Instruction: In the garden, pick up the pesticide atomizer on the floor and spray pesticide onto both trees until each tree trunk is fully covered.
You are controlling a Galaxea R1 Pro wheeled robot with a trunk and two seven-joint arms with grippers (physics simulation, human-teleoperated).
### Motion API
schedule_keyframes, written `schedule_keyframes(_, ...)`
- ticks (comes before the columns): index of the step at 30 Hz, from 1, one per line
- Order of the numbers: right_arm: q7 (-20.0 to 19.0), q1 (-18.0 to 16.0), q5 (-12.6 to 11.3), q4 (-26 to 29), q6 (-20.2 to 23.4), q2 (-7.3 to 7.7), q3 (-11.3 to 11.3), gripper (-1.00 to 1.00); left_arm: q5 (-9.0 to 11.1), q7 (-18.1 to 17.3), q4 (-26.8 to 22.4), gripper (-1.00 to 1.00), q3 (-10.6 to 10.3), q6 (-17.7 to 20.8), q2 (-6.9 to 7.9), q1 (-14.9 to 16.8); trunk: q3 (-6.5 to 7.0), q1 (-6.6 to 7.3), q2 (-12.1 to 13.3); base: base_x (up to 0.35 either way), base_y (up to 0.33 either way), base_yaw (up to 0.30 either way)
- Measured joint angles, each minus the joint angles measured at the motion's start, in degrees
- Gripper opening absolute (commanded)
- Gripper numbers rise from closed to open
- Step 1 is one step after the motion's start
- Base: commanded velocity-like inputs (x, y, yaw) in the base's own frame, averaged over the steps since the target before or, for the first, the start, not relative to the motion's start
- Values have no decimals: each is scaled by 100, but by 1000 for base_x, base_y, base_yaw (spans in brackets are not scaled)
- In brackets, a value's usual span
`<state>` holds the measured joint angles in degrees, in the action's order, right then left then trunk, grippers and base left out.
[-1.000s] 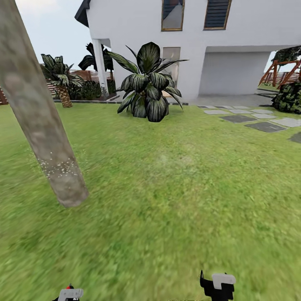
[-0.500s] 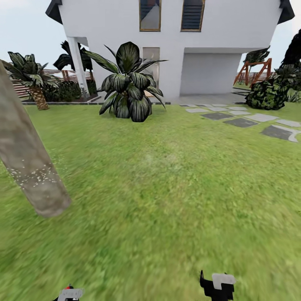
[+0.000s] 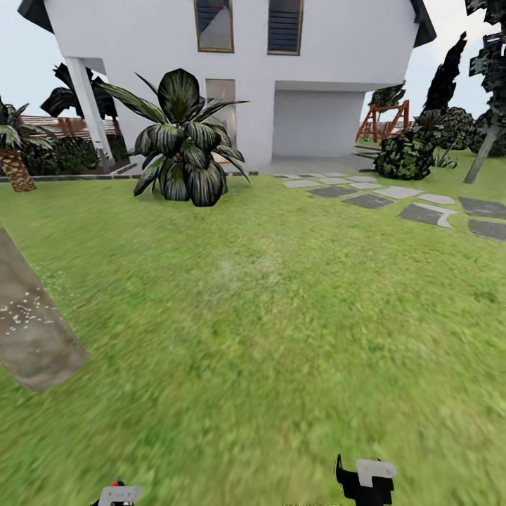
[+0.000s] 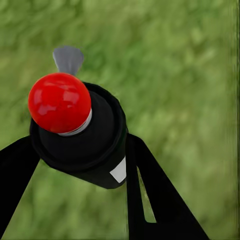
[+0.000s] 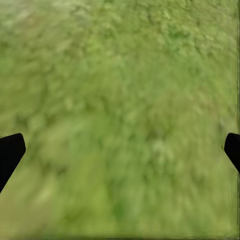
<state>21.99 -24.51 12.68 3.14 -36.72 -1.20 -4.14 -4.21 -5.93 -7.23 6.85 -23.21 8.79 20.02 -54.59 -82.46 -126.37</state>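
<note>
Head view puts the left gripper (image 3: 118, 495) at the frame's 7 o'clock edge, clamped on the pesticide atomizer (image 3: 116, 485), whose red dot just peeks up. Left wrist view shows that atomizer (image 4: 80, 130) end-on between the two black fingers (image 4: 150, 200), red knob toward the camera, long axis running along the fingers toward the grass. One speckled tree trunk (image 3: 28, 330) sits at 9 o'clock, close beside the left arm; a second slim trunk (image 3: 485, 151) stands far off at 2 o'clock. The right gripper (image 5: 120, 150) is spread wide with nothing in it over the lawn (image 3: 281, 316). I can read no label or writing.
</note>
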Motion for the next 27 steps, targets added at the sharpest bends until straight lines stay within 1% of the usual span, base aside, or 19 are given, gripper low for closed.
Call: schedule_keyframes(27, 2, 3, 0, 0, 0, 0, 0, 100, 6, -2, 0, -100, 3, 0, 13, 0, 0, 0, 0, 0, 0, -268)
